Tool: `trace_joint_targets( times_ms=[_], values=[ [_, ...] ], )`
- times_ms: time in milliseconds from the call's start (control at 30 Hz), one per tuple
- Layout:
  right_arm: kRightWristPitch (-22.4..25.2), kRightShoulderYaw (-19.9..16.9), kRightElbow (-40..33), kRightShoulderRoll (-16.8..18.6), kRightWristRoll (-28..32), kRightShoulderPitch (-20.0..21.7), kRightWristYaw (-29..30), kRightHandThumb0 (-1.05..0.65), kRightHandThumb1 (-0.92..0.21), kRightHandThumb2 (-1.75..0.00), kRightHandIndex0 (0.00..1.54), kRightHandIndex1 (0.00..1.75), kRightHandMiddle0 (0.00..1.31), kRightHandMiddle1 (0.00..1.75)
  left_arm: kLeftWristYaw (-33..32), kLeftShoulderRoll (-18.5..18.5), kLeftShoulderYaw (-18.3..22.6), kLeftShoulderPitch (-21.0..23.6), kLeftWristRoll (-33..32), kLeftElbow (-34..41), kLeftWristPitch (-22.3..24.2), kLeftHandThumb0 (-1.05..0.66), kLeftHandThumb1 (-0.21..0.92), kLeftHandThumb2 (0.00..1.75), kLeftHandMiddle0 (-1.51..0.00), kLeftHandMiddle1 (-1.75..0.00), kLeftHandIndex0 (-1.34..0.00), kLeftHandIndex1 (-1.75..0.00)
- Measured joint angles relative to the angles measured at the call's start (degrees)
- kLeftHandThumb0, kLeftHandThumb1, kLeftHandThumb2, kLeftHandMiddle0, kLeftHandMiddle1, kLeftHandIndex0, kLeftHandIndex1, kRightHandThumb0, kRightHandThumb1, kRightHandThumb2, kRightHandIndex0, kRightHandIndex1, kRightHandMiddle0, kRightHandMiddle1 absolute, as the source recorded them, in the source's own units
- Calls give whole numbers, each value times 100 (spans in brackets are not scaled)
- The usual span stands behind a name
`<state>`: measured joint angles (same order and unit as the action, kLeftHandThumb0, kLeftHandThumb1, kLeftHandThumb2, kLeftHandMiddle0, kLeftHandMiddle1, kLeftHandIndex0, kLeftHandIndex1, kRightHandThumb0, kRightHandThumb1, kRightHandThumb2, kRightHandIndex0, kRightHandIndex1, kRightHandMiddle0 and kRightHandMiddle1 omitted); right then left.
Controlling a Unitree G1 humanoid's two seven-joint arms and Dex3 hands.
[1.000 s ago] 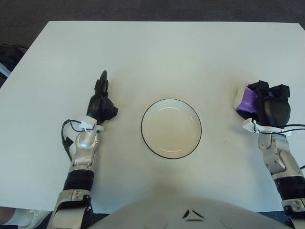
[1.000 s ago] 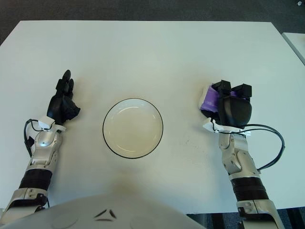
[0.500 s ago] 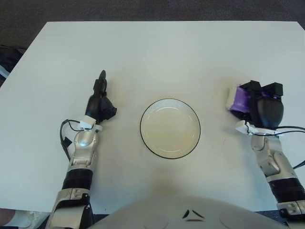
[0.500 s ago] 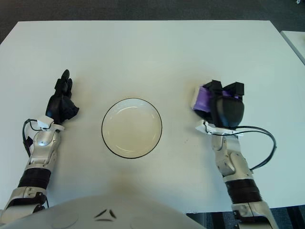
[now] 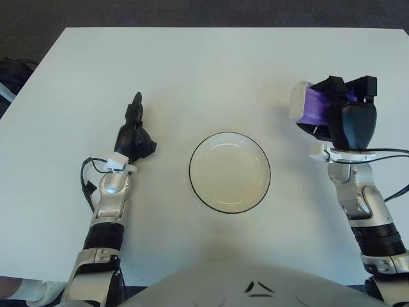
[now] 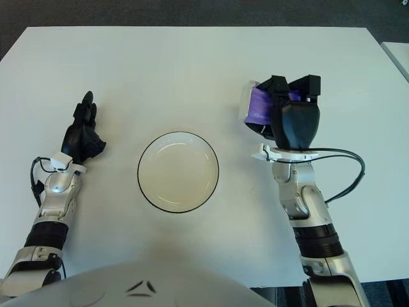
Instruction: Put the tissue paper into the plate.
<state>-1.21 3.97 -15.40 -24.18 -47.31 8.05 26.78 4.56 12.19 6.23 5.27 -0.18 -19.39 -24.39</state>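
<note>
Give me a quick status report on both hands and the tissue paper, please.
Right hand shut on tissue paper, right of plate. Left hand idle left of plate. Plate holds nothing; path looks clear.

The plate [image 5: 229, 172] sits on the tabletop [image 5: 211, 70] back from the middle of its front edge. The left hand [image 5: 132, 137] shows to the plate's left, toward the tabletop's left edge. The right hand [image 5: 342, 115] shows to the plate's right and somewhat farther back, its fingers [image 5: 367, 84] closed around the tissue pack [image 5: 309, 106], which is apart from the plate.
</note>
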Motion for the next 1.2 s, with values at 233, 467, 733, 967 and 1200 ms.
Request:
trace_joint_targets(
  times_ms=[233, 467, 733, 967, 1200],
  values=[
    [-120, 95, -563, 267, 430, 371, -802, -11, -33, -127, 135, 175, 108, 175, -2, 12, -14, 20, 41, 21, 84, -92, 92, 123, -7, -1, 0, -12],
    [-197, 269, -880, 586, 1182, 670, -1629, -10, -33, -127, 136, 175, 107, 175, -11, 0, -11, 20, 44, 26, 144, -91, 92, 122, -9, -1, 0, -20],
    [-291, 564, -1003, 973, 1681, 701, -2167, -6, -29, -129, 133, 175, 104, 175, -58, -16, -12, 9, 74, 69, 310, -91, 92, 123, -10, -2, 0, -27],
    [-179, 975, -1415, 1075, 1992, 484, -2922, -3, -26, -134, 125, 175, 99, 175, -146, -74, -38, -75, 113, 254, 463, -93, 92, 123, -7, -1, 0, -22],
    [91, 1614, -1936, 866, 2284, -68, -4149, -3, -24, -135, 120, 175, 96, 175, -68, -132, -87, -197, 48, 391, 417, -97, 92, 123, -1, 0, 0, -15]
  ],
)
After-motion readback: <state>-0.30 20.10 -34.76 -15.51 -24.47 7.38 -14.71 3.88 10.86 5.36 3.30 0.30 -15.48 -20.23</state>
